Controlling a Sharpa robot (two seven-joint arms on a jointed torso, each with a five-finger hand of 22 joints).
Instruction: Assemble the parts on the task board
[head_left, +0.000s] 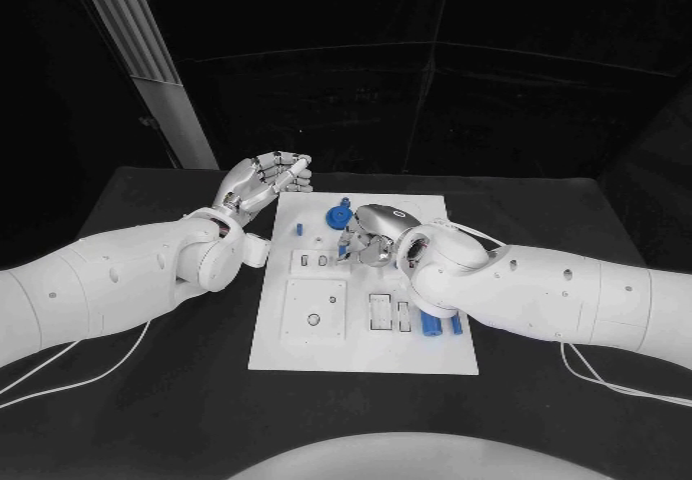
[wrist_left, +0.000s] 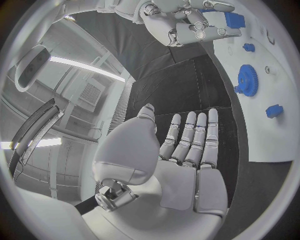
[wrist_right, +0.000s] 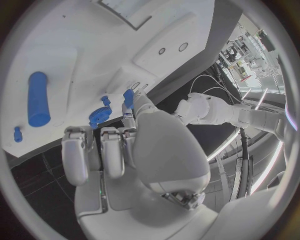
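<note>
Several blue parts are spread on the task board (head_left: 289, 350). The right hand (head_left: 378, 232) is lowered over its far middle; whether anything is pinched cannot be told. The left hand (head_left: 264, 182) is held open-fingered off the board's far left corner. A seating step is judged underway.

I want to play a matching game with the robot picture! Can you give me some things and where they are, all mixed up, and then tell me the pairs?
Things:
1. left hand
2. right hand
3. blue gear
4. blue cylinder

Places:
A. over the middle of the task board
B. far part of the board
C. off the board's far left corner, fingers straight, holding nothing
D. near right part of the board

Pairs: 1-C, 2-A, 3-B, 4-D
</note>
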